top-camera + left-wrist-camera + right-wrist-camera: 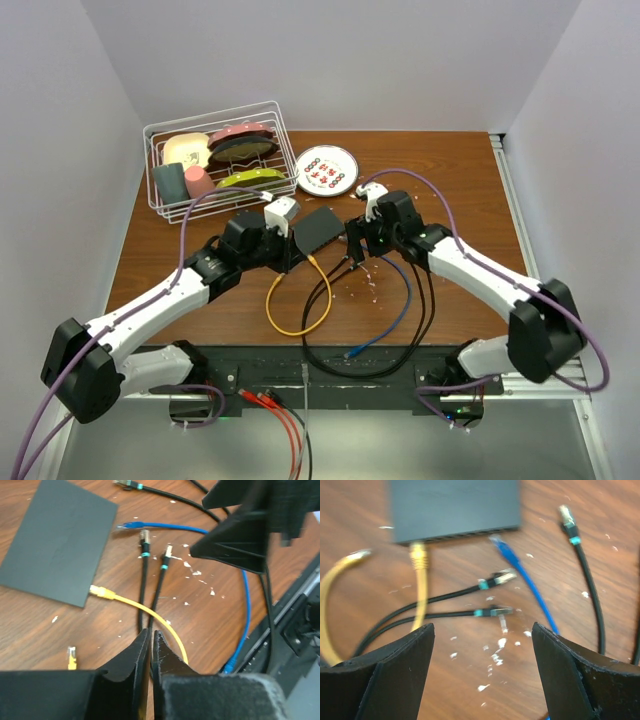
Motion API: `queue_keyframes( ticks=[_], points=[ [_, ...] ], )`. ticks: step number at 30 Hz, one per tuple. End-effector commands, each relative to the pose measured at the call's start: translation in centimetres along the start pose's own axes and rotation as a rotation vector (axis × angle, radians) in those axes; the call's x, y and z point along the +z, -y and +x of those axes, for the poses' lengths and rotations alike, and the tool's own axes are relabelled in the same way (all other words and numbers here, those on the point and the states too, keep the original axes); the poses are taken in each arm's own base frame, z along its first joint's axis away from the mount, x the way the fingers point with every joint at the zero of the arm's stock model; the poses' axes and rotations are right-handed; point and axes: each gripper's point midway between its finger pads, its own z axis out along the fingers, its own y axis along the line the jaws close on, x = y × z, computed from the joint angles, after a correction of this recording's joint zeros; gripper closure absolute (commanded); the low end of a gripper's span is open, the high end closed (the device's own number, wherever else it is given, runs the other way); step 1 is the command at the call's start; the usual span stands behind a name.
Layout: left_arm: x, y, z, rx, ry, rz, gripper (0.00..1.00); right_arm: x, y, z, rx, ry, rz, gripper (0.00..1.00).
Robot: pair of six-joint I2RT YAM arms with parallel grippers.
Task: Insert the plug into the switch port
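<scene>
The flat black switch (pixel 318 228) lies mid-table, its port row (pixel 465 534) facing the arms. A yellow plug (pixel 418 555) sits in a port at the left end of that row, also seen as the yellow plug (pixel 100 591). Its yellow cable (pixel 296 322) loops back to a loose yellow end (pixel 71 657). My left gripper (pixel 151 632) is shut well above that cable, with nothing visible between its fingers. My right gripper (pixel 482 625) is open over the loose black and blue plugs in front of the switch, holding nothing.
Two black cable plugs (pixel 502 576) and a blue plug (pixel 501 547) lie loose before the ports, a third black plug (pixel 566 516) to the right. White crumbs (pixel 497 645) dot the wood. A white wire basket (pixel 160 135) of dishes and a white plate (pixel 326 170) stand behind.
</scene>
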Motion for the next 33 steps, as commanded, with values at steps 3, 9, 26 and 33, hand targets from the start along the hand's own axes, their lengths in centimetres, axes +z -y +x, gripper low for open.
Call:
queue_keyframes(
  ticks=[3, 9, 26, 33],
  points=[
    [0.4, -0.9, -1.6, 0.0, 0.078, -0.051, 0.8, 4.4, 2.5, -1.4, 0.017, 0.034, 0.138, 0.21],
    [0.4, -1.5, -1.1, 0.014, 0.07, -0.075, 0.67, 6.3, 2.6, -2.1, 0.009, 0.04, 0.136, 0.21],
    [0.4, -2.3, -0.6, 0.029, 0.064, -0.107, 0.3, 11.6, 3.4, -1.3, -0.013, -0.018, 0.149, 0.33],
    [-0.2, -2.4, -1.0, 0.03, 0.08, -0.116, 0.3, 12.7, 3.8, -0.7, -0.046, -0.04, 0.159, 0.69]
  ],
)
